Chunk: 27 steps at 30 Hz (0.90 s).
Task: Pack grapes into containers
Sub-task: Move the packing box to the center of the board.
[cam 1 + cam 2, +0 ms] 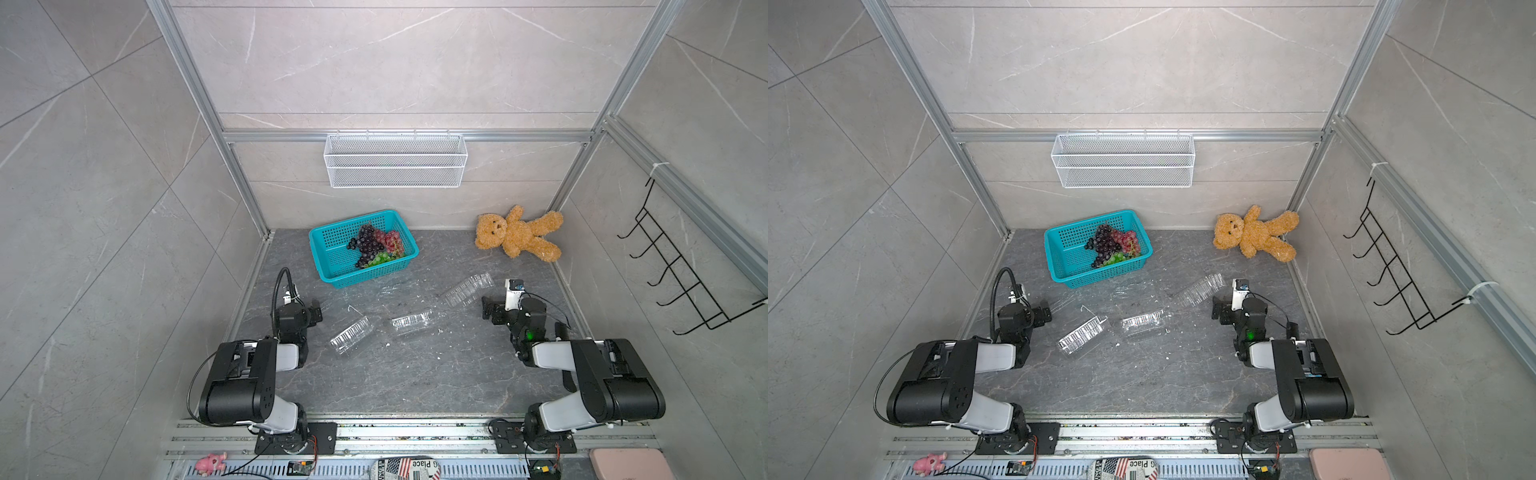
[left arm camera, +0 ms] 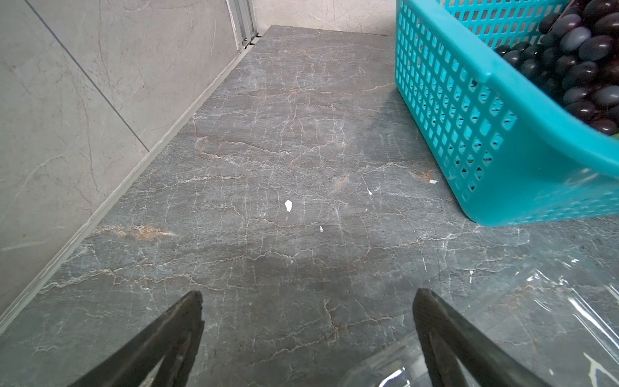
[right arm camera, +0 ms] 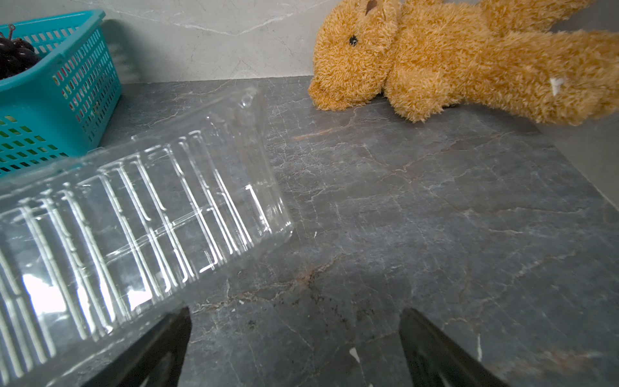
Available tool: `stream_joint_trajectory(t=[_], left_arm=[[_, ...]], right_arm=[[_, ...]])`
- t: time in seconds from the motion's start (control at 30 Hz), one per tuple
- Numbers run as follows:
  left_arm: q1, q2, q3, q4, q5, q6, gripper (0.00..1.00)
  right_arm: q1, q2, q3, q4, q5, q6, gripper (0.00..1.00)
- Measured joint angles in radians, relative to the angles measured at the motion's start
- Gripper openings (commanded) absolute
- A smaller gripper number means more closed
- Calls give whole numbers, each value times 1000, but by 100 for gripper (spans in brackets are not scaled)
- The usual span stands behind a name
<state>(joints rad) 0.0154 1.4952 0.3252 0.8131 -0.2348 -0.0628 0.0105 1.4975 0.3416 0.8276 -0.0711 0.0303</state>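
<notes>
Right wrist: gripper [image 3: 294, 313] perhaps against container [image 3: 134, 217]

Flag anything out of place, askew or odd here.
A teddy bear lies sprawled in the far corner, unrelated to packing. The three containers are strewn at different angles, none squared up. White flecks litter the table. The grapes are all in the basket, none spilled.
</notes>
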Motion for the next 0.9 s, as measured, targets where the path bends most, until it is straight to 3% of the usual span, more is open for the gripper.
stream_joint_trajectory(t=[0.47, 0.63, 0.77, 0.9], left_arm=[[-3, 0, 0, 3, -4, 0, 100], [-28, -16, 0, -8, -58, 8, 99], [-104, -168, 43, -191, -170, 17, 99], [-126, -321, 162, -409, -247, -84, 100]], right_arm=[[2, 0, 24, -16, 83, 11, 99], [14, -56, 77, -161, 141, 32, 99], [14, -134, 122, -266, 201, 80, 99], [16, -249, 122, -415, 278, 153, 99]])
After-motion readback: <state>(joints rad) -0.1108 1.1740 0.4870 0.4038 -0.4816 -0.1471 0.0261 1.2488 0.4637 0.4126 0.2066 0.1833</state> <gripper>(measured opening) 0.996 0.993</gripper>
